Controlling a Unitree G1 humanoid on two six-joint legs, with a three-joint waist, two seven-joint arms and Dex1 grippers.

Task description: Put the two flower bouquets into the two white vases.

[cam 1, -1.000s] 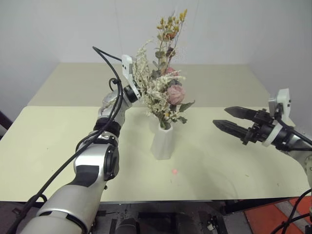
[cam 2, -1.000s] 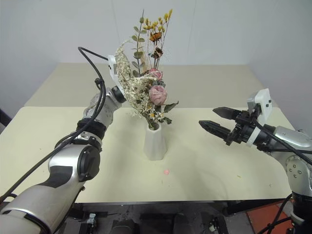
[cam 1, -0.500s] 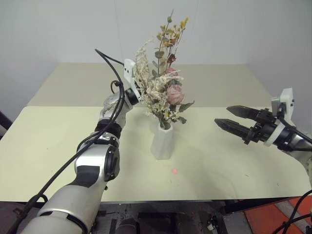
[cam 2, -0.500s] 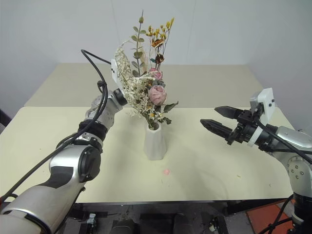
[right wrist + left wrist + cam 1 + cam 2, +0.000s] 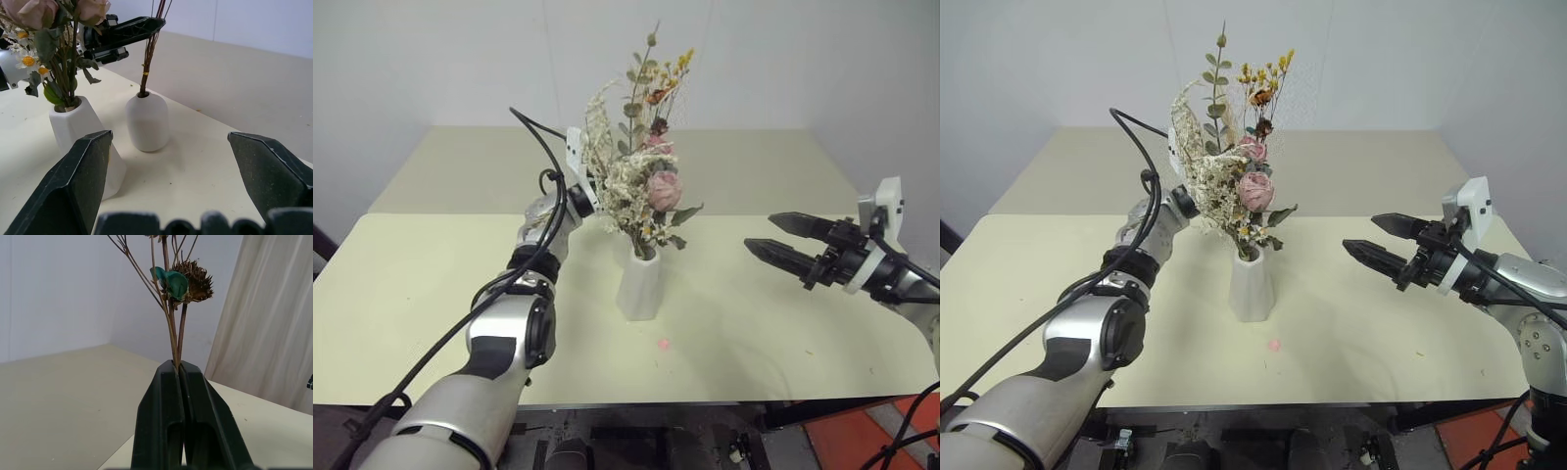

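Left end effector [image 5: 590,191] sits clamped on the thin stems of the small sprig [image 5: 664,78], whose yellow-orange tips rise at twelve o'clock near the top of the flowers. From the head views, the larger bunch [image 5: 641,191] with its pink rose already stands in the taller vase [image 5: 639,284] at the centre, and the left arm reaches in from seven o'clock close beside it. Right end effector [image 5: 791,245] hangs at three o'clock, well apart from the flowers, its fingers spread and holding nothing. A small pink speck [image 5: 663,344] lies on the bench at six o'clock of the vase.

Seen along the left wrist, the two black fingers [image 5: 166,396] are pressed together on the stems, which fan out above a dark dried seed head [image 5: 195,280].

Seen along the right wrist, the sprig's stems run down into the mouth of the short round vase [image 5: 147,120], just behind the taller one, with the left end effector pinching them above the rim.

The sprig looks very light, dry and brittle, so a hold low on the bundled stems suits it. The bunch's leaves crowd the left arm's path, and both vases seem easy to tip.
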